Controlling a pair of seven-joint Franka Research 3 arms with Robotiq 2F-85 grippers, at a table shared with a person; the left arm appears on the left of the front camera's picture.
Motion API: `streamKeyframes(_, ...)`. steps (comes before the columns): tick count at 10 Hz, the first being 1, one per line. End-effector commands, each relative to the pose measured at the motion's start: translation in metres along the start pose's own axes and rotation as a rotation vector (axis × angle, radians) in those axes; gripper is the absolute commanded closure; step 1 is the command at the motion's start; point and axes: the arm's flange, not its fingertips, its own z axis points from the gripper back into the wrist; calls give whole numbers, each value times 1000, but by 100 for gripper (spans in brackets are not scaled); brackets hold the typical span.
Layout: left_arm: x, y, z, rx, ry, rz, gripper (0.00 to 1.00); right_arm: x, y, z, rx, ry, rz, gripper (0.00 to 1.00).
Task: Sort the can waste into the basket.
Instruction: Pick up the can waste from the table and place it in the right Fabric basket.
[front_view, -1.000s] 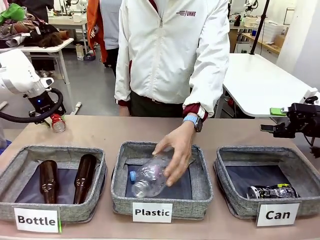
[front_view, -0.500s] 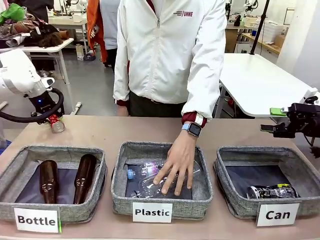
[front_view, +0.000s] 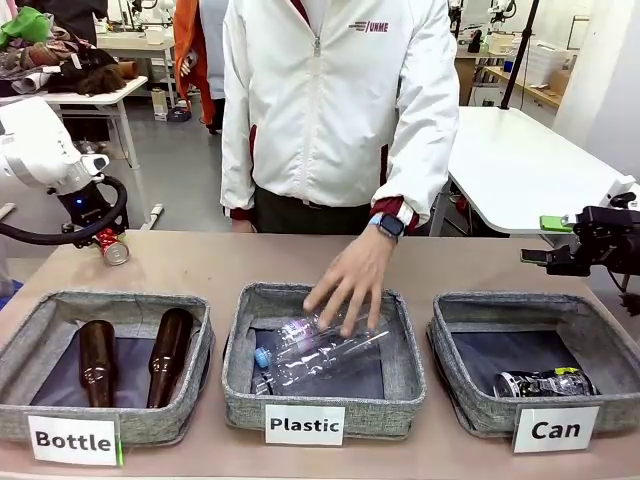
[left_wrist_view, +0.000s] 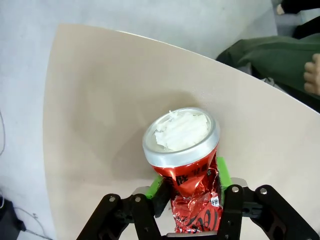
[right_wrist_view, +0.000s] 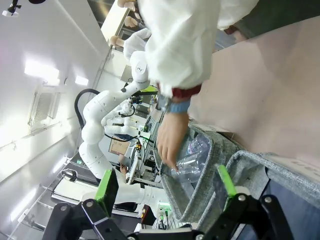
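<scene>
Left pincer (left_wrist_view: 187, 192) clamped on red can (left_wrist_view: 187, 165), held at frame left above table (front_view: 200, 265) | right pincer (right_wrist_view: 167, 192) spread wide, right edge | dark can (front_view: 545, 383) lodged in basket (front_view: 455, 405), lower right

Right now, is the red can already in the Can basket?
No, the crushed red can is clamped in the left tool above the table's far left corner, away from the Can basket.
</scene>
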Motion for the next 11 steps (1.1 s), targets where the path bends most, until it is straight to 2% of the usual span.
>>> streamKeyframes(1, -23, 4, 37, -80, 35, -60, 100, -3, 3, 0, 6, 0, 23, 0)
streamKeyframes(2, -59, 11, 84, -198, 129, -239, 100, -3, 3, 0, 6, 0, 23, 0)
streamKeyframes(3, -100, 21, 127, -280, 142, -402, 100, -3, 3, 0, 6, 0, 23, 0)
streamKeyframes(5, -191, 47, 182, -447, 71, -673, 100, -3, 3, 0, 6, 0, 23, 0)
streamKeyframes(7, -275, 84, 184, -496, 79, -1004, 100, -3, 3, 0, 6, 0, 23, 0)
streamKeyframes(8, -295, 96, 178, -470, 76, -1111, 100, -3, 3, 0, 6, 0, 23, 0)
streamKeyframes(9, -296, 103, 179, -483, -27, -1136, 100, -3, 3, 0, 6, 0, 23, 0)
streamKeyframes(10, -273, 109, 188, -544, -100, -939, 100, -3, 3, 0, 6, 0, 23, 0)
streamKeyframes(11, -305, 96, 184, -490, 60, -1085, 100, -3, 3, 0, 6, 0, 23, 0)
